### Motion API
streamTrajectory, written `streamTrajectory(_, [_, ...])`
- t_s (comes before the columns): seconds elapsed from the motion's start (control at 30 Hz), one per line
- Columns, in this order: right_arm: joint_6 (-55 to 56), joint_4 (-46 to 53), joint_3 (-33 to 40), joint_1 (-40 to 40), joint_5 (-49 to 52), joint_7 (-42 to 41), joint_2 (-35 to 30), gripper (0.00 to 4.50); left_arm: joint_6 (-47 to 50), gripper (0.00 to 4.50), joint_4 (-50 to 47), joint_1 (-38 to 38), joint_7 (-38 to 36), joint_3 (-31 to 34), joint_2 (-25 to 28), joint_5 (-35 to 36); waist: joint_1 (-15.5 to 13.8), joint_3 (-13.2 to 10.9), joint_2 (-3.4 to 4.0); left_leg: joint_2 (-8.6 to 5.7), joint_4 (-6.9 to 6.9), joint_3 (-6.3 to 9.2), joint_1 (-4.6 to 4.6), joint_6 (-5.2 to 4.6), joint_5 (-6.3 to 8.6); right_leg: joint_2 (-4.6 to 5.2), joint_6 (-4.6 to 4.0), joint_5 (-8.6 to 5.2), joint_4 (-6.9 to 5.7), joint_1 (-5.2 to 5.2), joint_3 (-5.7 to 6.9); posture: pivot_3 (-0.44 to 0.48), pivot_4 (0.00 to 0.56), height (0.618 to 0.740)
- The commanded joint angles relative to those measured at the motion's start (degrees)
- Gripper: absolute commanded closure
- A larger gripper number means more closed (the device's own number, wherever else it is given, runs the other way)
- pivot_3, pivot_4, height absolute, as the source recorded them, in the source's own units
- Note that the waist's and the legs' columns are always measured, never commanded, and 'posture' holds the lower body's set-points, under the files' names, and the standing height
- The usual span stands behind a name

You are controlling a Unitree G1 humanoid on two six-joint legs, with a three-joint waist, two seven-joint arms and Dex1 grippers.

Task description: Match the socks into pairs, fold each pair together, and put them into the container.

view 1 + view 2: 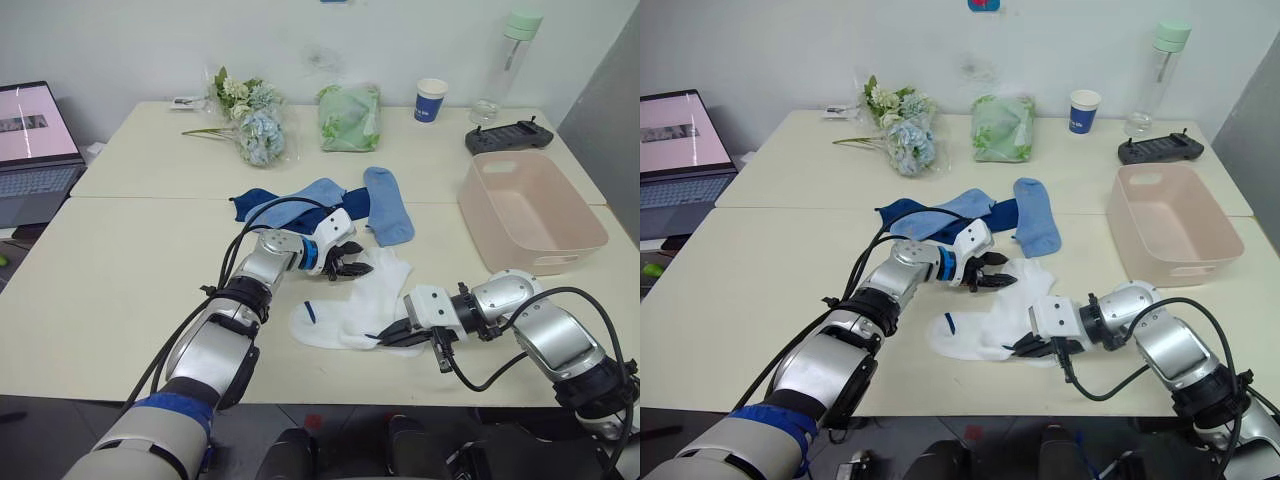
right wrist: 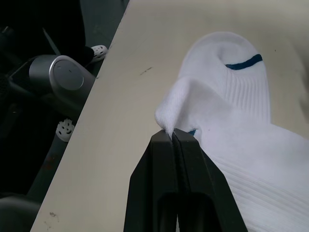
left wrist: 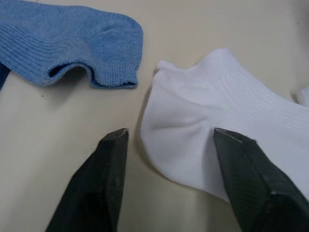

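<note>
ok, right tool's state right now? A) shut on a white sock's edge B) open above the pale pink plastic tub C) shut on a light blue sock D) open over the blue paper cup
A: the right tool is closed, its fingers pinching a raised fold of the soft white ankle sock on the table.

Dark navy socks (image 1: 262, 200) lie mostly hidden under light blue ones (image 1: 318, 195).

- Silver-grey metal shells are covering both of the robot's arms, with black joints showing between the rounded segments.
- Black cables are looping loose along each forearm.
- A blue ring is sitting behind the white wrist block of the left gripper (image 1: 348, 262); a blue band is wrapping the upper arm.
- The right gripper (image 1: 392, 338) is carrying a white wrist block and tapered black fingers (image 2: 186, 183).
</note>
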State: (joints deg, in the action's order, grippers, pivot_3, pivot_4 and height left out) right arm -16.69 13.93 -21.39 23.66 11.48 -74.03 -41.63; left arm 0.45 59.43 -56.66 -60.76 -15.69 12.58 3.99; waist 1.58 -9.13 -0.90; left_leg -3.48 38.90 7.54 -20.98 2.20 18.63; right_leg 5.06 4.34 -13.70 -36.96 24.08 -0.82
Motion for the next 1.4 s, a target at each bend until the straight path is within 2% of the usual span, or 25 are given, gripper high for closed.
streamTrajectory(0.03, [0.5, 0.9, 1.9, 0.2, 1.1, 0.2, -0.1, 4.50, -1.2, 3.11, 0.3, -1.2, -0.8, 2.1, -0.2, -0.4, 0.0, 0.0, 0.00, 0.00, 0.00, 0.02, 0.00, 0.00, 0.00, 0.00, 0.00, 0.00, 0.00, 0.00, 0.01, 0.000, 0.150, 0.740])
streamTrajectory(0.17, [1.1, -0.9, 2.5, 1.4, 2.0, -0.2, 0.2, 4.50, -0.7, 4.34, -1.5, -0.2, 0.0, 4.8, 0.9, 0.6, 0.1, 0.0, 0.00, 0.00, 0.01, 0.06, 0.00, 0.00, 0.00, 0.00, 0.00, 0.00, -0.01, 0.01, 0.00, 0.000, 0.150, 0.740])
streamTrajectory(0.2, [0.9, -1.2, 2.7, 1.8, 2.5, -0.3, 0.6, 4.50, -0.3, 4.48, -2.5, 0.3, -0.2, 5.5, 1.2, 1.0, 0.1, 0.0, 0.00, 0.00, 0.01, 0.07, 0.00, 0.00, 0.00, 0.00, 0.00, 0.00, -0.02, 0.01, 0.00, 0.000, 0.150, 0.740])
streamTrajectory(0.3, [0.8, -2.0, 3.0, 2.8, 3.0, -0.4, 1.4, 4.50, 1.2, 4.48, -6.1, 2.3, 0.0, 6.9, 2.0, 1.4, 0.2, 0.0, 0.00, 0.03, 0.01, 0.09, 0.02, 0.00, 0.00, -0.01, 0.00, 0.00, -0.05, 0.02, 0.00, 0.000, 0.150, 0.740])
streamTrajectory(0.37, [1.8, -3.7, 3.3, 4.1, 2.6, -0.5, 1.9, 4.50, 2.9, 4.48, -12.0, 5.8, 2.6, 8.4, 3.7, 1.4, 0.3, 0.0, 0.01, 0.03, 0.01, 0.12, 0.02, 0.00, 0.00, -0.01, 0.00, 0.00, -0.05, 0.02, 0.00, 0.000, 0.150, 0.740])
streamTrajectory(0.43, [2.8, -5.7, 4.0, 5.4, 2.7, -0.8, 2.2, 4.50, 7.2, 4.48, -22.4, 11.4, 3.3, 10.1, 5.8, 3.2, 0.7, 0.0, 0.02, 0.04, 0.01, 0.09, 0.04, 0.00, 0.00, -0.01, 0.00, 0.00, -0.06, 0.03, -0.05, 0.000, 0.150, 0.740])
streamTrajectory(0.6, [11.7, -18.2, 4.5, 10.8, -2.3, 0.0, 2.8, 4.50, 22.6, 4.48, -53.5, 27.7, 11.8, 16.6, 9.1, 8.6, 0.7, 0.0, 0.02, 0.11, -0.02, 0.07, 0.06, 0.01, -0.01, -0.03, -0.01, 0.01, -0.10, 0.10, -0.14, 0.000, 0.150, 0.740])
streamTrajectory(0.7, [18.0, -28.6, 4.9, 14.1, -4.6, 0.6, 4.0, 4.50, 31.8, 4.48, -69.6, 37.4, 18.9, 21.0, 7.9, 12.9, 0.3, 0.0, 0.02, 0.14, 0.00, 0.08, 0.06, 0.01, -0.01, 0.01, -0.01, 0.01, -0.09, 0.07, -0.14, 0.000, 0.150, 0.740])
streamTrajectory(0.8, [25.9, -38.1, 4.1, 16.4, -7.6, 0.5, 4.8, 4.50, 37.8, 4.48, -83.8, 48.1, 26.1, 20.8, 4.2, 14.9, 0.0, 0.0, 0.03, 0.20, -0.03, 0.06, 0.07, 0.01, 0.00, 0.09, -0.01, 0.01, -0.01, 0.05, -0.18, 0.000, 0.150, 0.740])
streamTrajectory(0.87, [29.1, -42.6, 4.2, 17.6, -8.3, 0.5, 5.7, 4.50, 39.0, 4.48, -87.9, 52.4, 29.3, 19.3, 2.6, 14.6, -0.2, 0.0, 0.03, 0.20, -0.04, 0.03, 0.07, 0.01, 0.00, 0.13, -0.01, 0.01, 0.03, 0.03, -0.21, 0.000, 0.150, 0.740])
streamTrajectory(0.97, [31.7, -46.3, 4.4, 18.5, -9.2, -0.3, 6.2, 4.50, 39.4, 4.48, -89.3, 55.0, 32.3, 17.8, 1.5, 13.9, -0.3, 0.0, 0.03, 0.10, -0.02, 0.06, 0.07, 0.02, -0.01, 0.08, -0.04, 0.02, -0.06, 0.00, -0.14, 0.000, 0.150, 0.740])
streamTrajectory(1.07, [31.4, -47.6, 5.6, 18.8, -8.3, -1.1, 6.2, 3.87, 37.1, 4.50, -88.8, 58.4, 34.4, 16.3, 1.2, 12.4, 0.0, 0.0, 0.07, 0.09, -0.05, -0.01, 0.15, 0.03, -0.02, 0.03, -0.07, 0.04, -0.03, -0.03, -0.19, 0.000, 0.150, 0.740])
streamTrajectory(1.13, [29.5, -47.3, 7.4, 18.9, -7.0, -0.7, 5.8, 3.21, 36.9, 4.50, -88.8, 58.4, 34.3, 17.2, 1.7, 13.5, 0.2, 0.0, 0.07, 0.11, -0.08, -0.04, 0.14, 0.04, -0.01, 0.01, -0.07, 0.04, -0.01, 0.00, -0.21, 0.000, 0.150, 0.740])
streamTrajectory(1.27, [24.4, -45.1, 12.4, 17.6, -5.4, 3.5, 4.0, 1.82, 39.4, 3.56, -90.5, 58.6, 30.8, 20.1, 5.3, 18.4, 0.1, 0.0, 0.07, 0.12, -0.08, -0.02, 0.13, 0.04, -0.01, 0.01, -0.08, 0.04, -0.03, 0.00, -0.19, 0.000, 0.150, 0.740])
streamTrajectory(1.33, [15.2, -40.2, 15.5, 15.5, -3.1, 6.0, 2.9, 1.14, 41.6, 2.97, -91.2, 59.0, 28.7, 21.4, 8.9, 20.5, 0.0, 0.0, 0.08, 0.12, -0.08, -0.02, 0.12, 0.03, -0.01, 0.02, -0.08, 0.04, -0.02, 0.01, -0.20, 0.000, 0.150, 0.740])
streamTrajectory(1.4, [6.4, -34.2, 17.6, 13.2, -1.3, 8.4, 2.2, 1.09, 43.3, 2.28, -92.1, 59.6, 26.9, 23.0, 12.0, 23.1, 0.0, 0.0, 0.08, 0.14, -0.10, 0.00, 0.10, 0.03, -0.01, 0.02, -0.08, 0.03, -0.01, 0.01, -0.19, 0.000, 0.150, 0.740])
